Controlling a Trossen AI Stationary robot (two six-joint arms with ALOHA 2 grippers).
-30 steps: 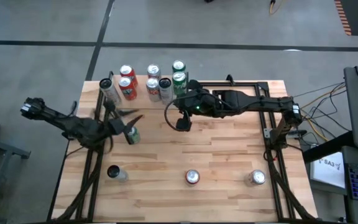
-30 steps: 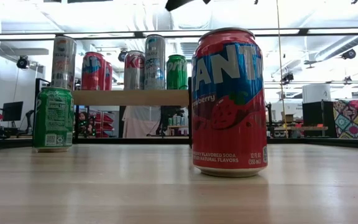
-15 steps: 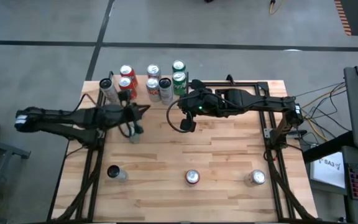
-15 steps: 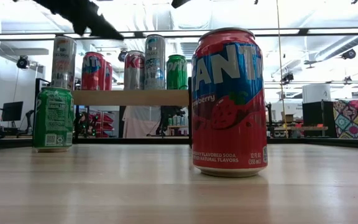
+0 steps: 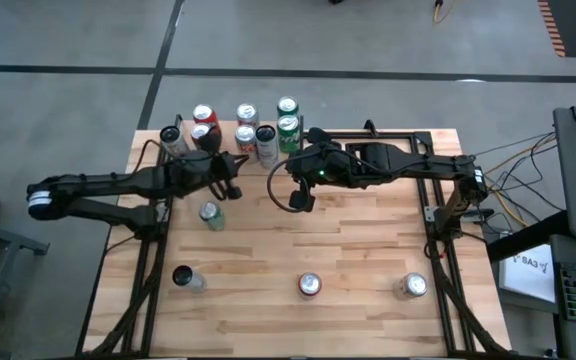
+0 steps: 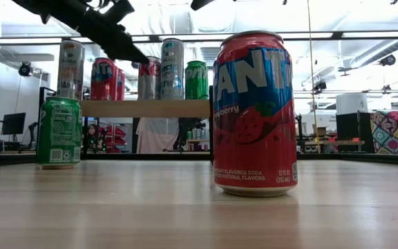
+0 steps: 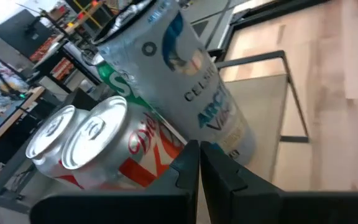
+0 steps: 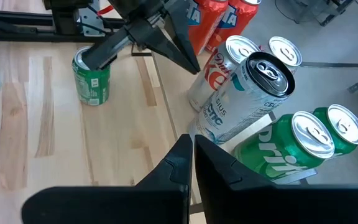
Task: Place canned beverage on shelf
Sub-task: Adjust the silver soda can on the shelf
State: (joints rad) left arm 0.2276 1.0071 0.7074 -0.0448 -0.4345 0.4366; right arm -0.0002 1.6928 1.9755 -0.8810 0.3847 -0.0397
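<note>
shelf (image 5: 230, 135) held eight cans | four cans on table (image 5: 368, 240), incl. green can (image 5: 209, 214) | left gripper (image 5: 234, 164) pressed together, empty | right gripper (image 5: 298, 199) likewise

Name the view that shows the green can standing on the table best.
The low view: the green can stands upright on the table, its whole side and label facing the camera. The high view shows its top and part of its side. The right wrist view shows it partly covered and farther off. The left wrist view misses it.
</note>
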